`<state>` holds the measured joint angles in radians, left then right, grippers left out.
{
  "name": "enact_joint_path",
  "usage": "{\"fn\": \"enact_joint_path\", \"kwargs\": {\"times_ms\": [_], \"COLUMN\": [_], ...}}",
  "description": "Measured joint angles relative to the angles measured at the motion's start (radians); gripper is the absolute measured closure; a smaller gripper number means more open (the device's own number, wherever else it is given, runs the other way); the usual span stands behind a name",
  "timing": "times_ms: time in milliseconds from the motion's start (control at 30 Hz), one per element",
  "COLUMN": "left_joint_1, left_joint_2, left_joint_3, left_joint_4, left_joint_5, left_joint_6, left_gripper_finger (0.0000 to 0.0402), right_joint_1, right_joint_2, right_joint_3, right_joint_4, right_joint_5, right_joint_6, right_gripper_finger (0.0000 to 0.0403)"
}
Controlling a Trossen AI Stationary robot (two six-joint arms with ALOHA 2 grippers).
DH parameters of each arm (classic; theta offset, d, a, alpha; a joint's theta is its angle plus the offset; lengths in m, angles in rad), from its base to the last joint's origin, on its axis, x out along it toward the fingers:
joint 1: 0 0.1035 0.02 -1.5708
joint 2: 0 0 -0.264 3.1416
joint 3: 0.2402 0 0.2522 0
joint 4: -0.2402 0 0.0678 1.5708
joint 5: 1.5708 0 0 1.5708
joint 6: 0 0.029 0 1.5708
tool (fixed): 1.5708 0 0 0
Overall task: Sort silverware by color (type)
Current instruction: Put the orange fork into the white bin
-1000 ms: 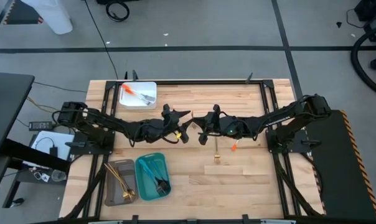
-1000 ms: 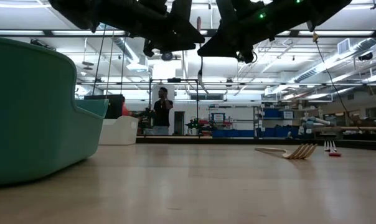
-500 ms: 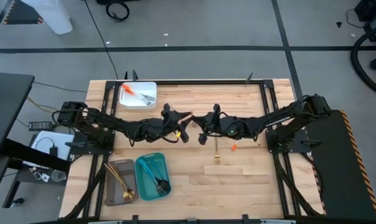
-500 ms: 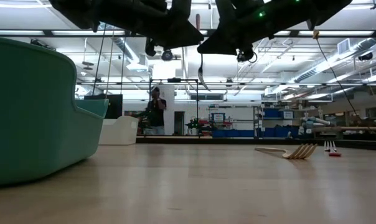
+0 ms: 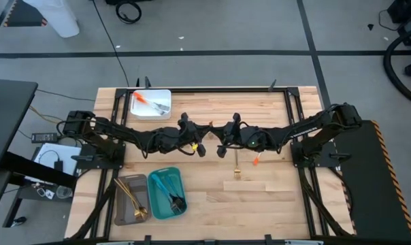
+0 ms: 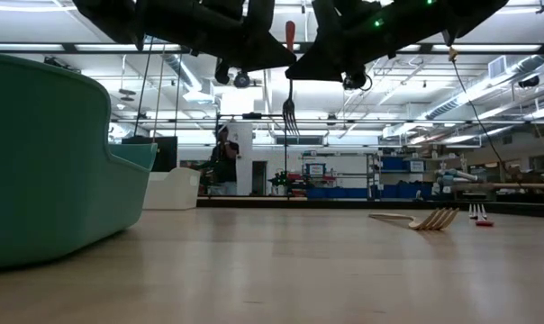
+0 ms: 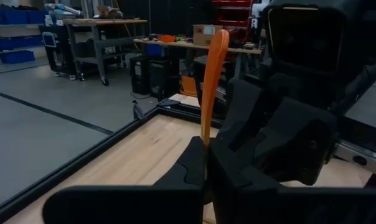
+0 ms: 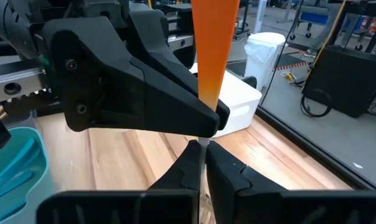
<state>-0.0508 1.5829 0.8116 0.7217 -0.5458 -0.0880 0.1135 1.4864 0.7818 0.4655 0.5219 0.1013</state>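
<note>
Two grippers meet in mid-air over the middle of the table (image 5: 260, 197), both on one orange-handled fork (image 6: 288, 90). The left gripper (image 7: 205, 163) is pressed together on it, and the right gripper (image 8: 203, 163) is pinching it too, so this reads as a handover between the arms. From table height the fork hangs tines down, its orange handle running up between the two dark wrists.

To do it well, I'd have the right gripper let go only once the left's grip is firm, opening slowly and drawing straight back so the slim handle isn't twisted out of line. The left arm could then carry the fork to the white tray (image 5: 166, 95), which sits beyond the grippers toward the table's far left corner and already holds orange pieces.

On the near side of the grippers lie a gold fork (image 5: 237, 169) and a small orange piece (image 5: 257, 161). The teal tray (image 5: 153, 182) and grey tray (image 5: 120, 184) sit near the front left.
</note>
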Motion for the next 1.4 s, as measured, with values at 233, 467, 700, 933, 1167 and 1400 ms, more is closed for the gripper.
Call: {"fn": "enact_joint_path", "kwargs": {"times_ms": [233,467,700,933,1167,1400], "left_joint_1": [0.039,0.070,0.103,0.141,0.181,0.233], "left_joint_2": [-0.002,-0.002,-0.005,-0.064,-0.198,-0.301], "left_joint_3": [0.000,0.000,0.000,-0.001,-0.001,-0.002], "left_joint_4": [-0.033,-0.087,-0.143,-0.270,-0.566,-0.750], "left_joint_5": [-0.017,-0.010,-0.013,-0.032,-0.051,-0.075], "left_joint_6": [-0.004,-0.023,-0.036,-0.037,0.070,0.139], "left_gripper_finger": [0.0393,0.0393,0.0393,0.0393,0.0393,0.0393], "right_joint_1": [0.001,-0.005,-0.005,-0.004,-0.004,-0.004], "right_joint_2": [0.000,0.000,0.000,0.000,0.000,0.000], "right_joint_3": [0.000,0.000,0.000,0.000,0.000,0.000], "right_joint_4": [-0.038,-0.109,-0.154,-0.216,-0.253,-0.250], "right_joint_5": [-0.036,-0.029,-0.024,-0.025,-0.069,-0.116], "right_joint_6": [-0.009,0.008,0.011,0.030,-0.003,0.000], "right_gripper_finger": [0.0301,0.0236,0.0223,0.0227,0.0227,0.0227]}}
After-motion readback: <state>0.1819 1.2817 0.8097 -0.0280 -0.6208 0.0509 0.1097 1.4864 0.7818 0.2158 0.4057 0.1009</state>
